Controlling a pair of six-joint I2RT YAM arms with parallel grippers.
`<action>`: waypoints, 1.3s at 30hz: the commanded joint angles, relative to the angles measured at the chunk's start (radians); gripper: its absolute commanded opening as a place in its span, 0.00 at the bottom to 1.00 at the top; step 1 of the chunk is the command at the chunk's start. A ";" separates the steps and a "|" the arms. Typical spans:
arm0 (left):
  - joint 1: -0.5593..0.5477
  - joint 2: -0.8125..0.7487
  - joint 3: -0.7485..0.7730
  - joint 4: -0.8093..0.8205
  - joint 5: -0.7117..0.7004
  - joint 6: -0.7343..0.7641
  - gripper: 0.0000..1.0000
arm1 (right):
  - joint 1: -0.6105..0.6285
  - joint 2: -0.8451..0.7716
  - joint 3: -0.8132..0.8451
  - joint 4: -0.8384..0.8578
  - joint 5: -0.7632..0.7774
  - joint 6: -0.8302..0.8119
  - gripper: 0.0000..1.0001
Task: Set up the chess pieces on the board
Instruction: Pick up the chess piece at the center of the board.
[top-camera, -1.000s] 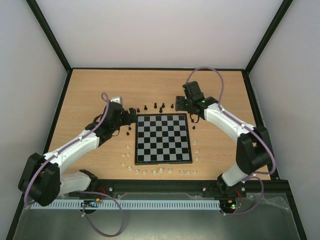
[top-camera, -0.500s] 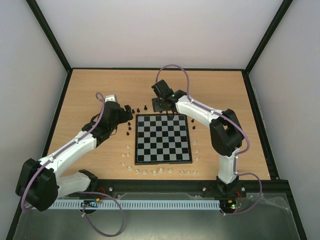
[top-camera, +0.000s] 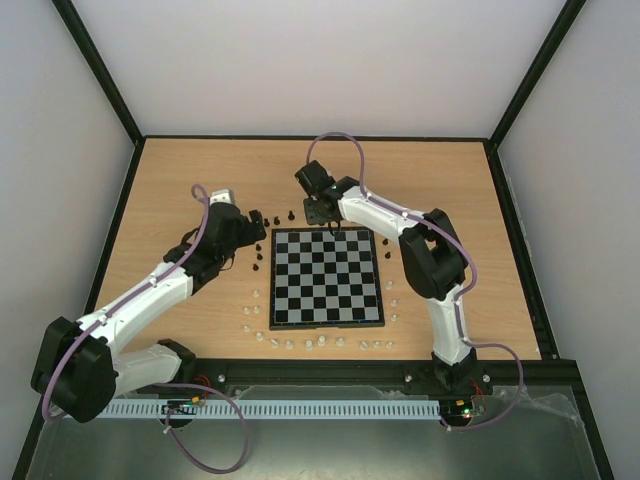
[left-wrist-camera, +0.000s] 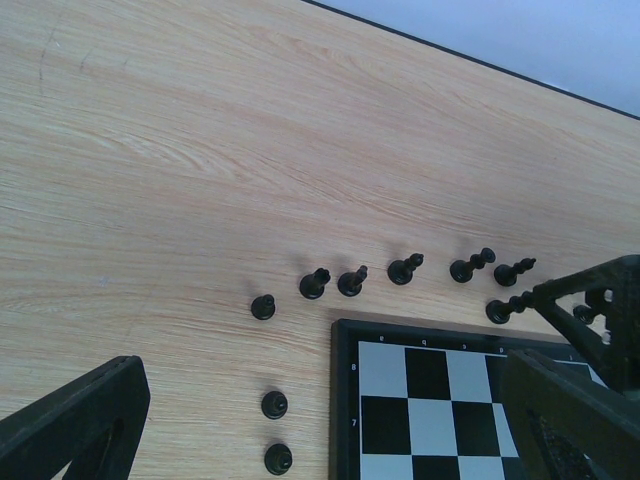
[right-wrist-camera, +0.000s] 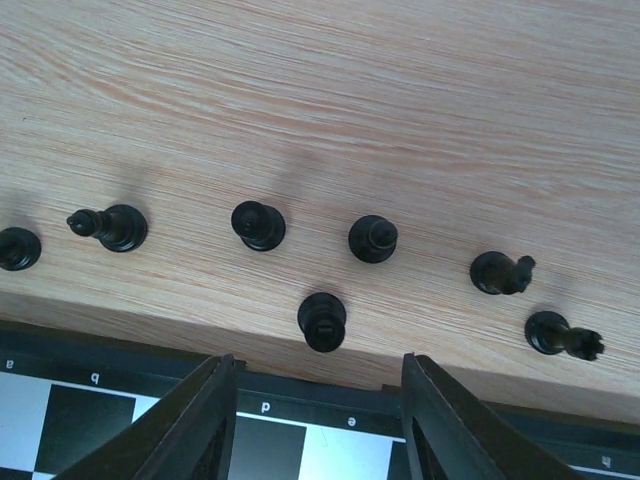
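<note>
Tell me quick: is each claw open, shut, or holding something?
Left claw: open wide, holding nothing.
Right claw: open, holding nothing; a black chess piece stands just beyond its tips.

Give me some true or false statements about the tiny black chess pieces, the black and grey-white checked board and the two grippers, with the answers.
1. No piece stands on the black and grey-white checked board. True.
2. The left gripper is shut on a black piece. False: its jaws stand wide apart and hold nothing.
3. The tiny black chess pieces stand on the light wooden table, past the board's far edge and by its far-left corner. True.
4. The right gripper hovers over the board's middle. False: it is over the black pieces just past the far edge, jaws apart.
5. Along the board's near edge sit small pale translucent pieces. True.
</note>
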 joint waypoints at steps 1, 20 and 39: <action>0.000 -0.003 0.031 -0.015 -0.001 -0.004 0.99 | -0.006 0.045 0.053 -0.075 -0.001 0.016 0.45; 0.001 -0.005 0.029 -0.014 -0.007 -0.006 0.99 | -0.039 0.108 0.078 -0.076 -0.049 0.028 0.33; 0.001 -0.012 0.031 -0.015 -0.007 -0.003 0.99 | -0.047 0.158 0.130 -0.086 -0.055 0.024 0.16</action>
